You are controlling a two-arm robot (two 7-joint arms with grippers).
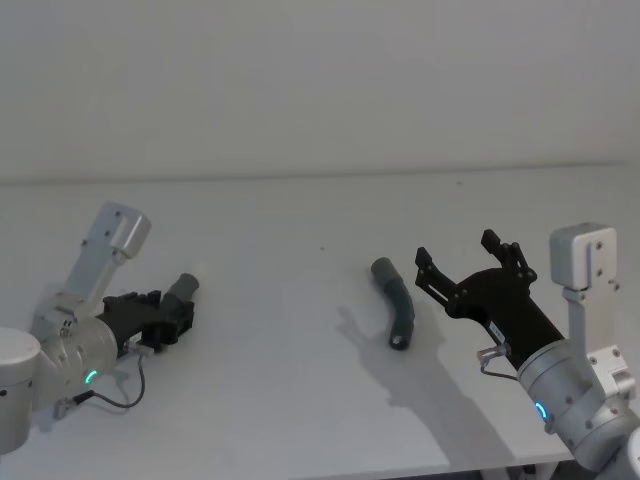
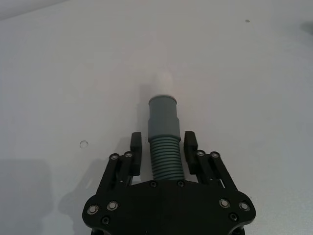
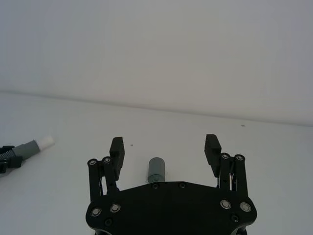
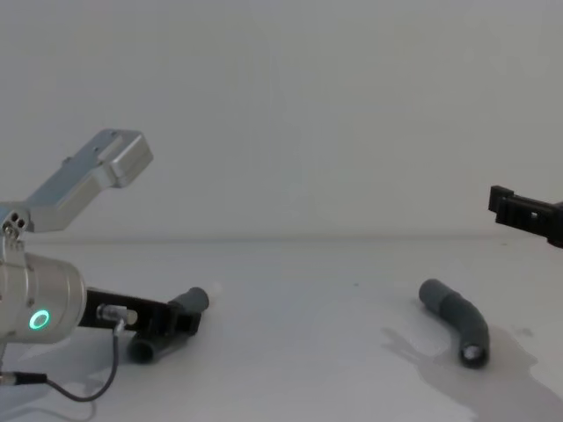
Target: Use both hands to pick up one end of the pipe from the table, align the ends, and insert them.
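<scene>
- Grey ribbed piece [image 2: 164, 117]: between left claw's open fingers, by table's [image 1: 280, 390] left edge.
- Second piece [image 1: 395, 300]: loose on table; right claw [image 1: 457, 250] near, spread wide, empty.

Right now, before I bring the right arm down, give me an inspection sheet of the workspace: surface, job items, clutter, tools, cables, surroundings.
Surface: white table, bare apart from a tiny dark speck.
Job's things: one pipe piece, with a plain grey cuff, sits between the left tool's fingers, not yet held. The loose pipe piece lies curved on the table.
Clutter: nothing seen.
Tools: left tool is open around the ribbed part of its piece, low over the table. Right tool is open above the table, near the loose piece and not touching it.
Cables: a thin black cable loops from the left wrist.
Surroundings: plain pale wall.
</scene>
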